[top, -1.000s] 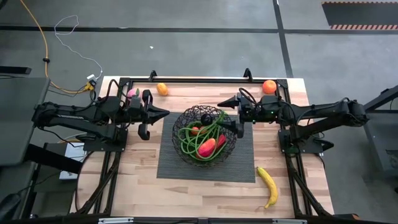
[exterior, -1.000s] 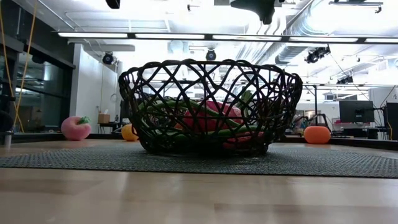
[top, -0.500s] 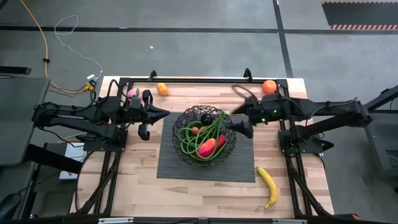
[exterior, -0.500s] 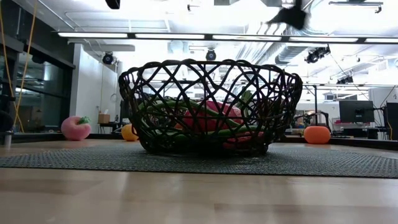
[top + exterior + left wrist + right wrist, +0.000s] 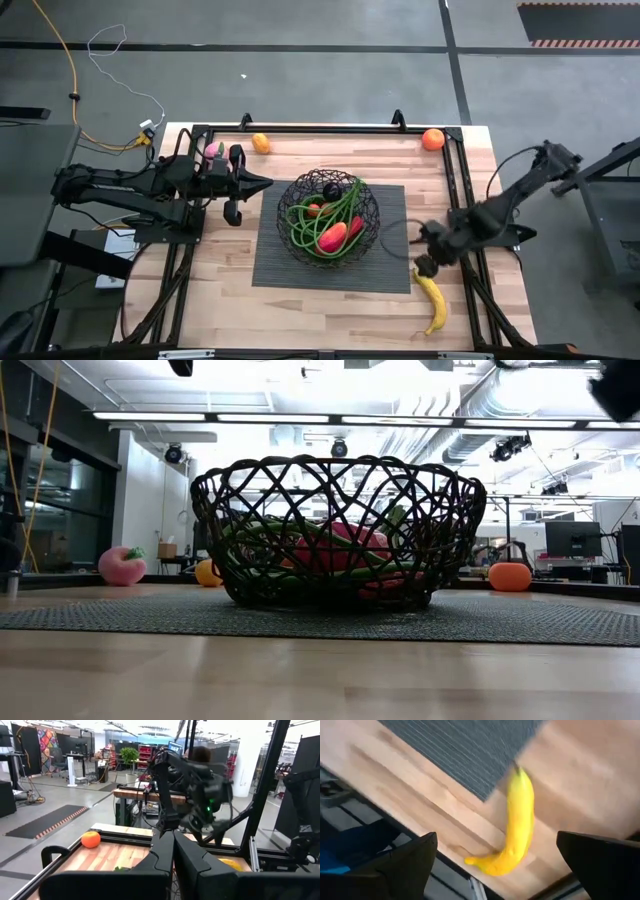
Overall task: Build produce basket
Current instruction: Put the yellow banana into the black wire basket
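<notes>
Right claw (image 5: 495,865) blurred above banana (image 5: 516,822) — fingers spread wide.

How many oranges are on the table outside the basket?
1. The orange lies at the far corner on the right arm's side. More may be hidden inside the basket.

No text, label, brand, number or sign could be read on anything in any of the views.
</notes>
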### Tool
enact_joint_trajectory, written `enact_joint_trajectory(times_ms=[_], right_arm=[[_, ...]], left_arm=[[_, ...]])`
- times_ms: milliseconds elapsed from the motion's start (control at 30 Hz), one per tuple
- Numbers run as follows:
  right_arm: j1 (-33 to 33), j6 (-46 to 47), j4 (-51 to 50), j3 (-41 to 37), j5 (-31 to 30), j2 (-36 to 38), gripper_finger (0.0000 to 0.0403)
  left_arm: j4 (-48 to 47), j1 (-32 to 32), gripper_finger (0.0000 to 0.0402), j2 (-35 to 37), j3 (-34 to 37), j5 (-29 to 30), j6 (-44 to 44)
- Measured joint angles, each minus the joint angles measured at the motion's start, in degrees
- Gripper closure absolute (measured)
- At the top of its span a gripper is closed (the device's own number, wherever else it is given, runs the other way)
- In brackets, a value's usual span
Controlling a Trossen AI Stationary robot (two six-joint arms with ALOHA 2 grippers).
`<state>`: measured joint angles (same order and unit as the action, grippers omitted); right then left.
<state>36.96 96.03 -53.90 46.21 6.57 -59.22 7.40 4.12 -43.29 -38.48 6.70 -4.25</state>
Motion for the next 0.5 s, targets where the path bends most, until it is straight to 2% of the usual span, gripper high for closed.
enact_joint_trajectory(times_ms=[133,233,500], right_arm=[[6.3,11.1,9.8,-5.9,1.3,-2.4,0.0011],[9.3,16.2,16.3,-8.6,3.3,-5.3,0.0011],[13.5,23.3,21.8,-8.9,9.0,-14.9,0.0011]], left_arm=[[-0.1,0.0,0.0401,0.0,0.0,0.0,0.0],[-0.1,0.0,0.0401,0.0,0.0,0.0,0.0],[-0.1,0.0,0.0401,0.0,0.0,0.2,0.0]])
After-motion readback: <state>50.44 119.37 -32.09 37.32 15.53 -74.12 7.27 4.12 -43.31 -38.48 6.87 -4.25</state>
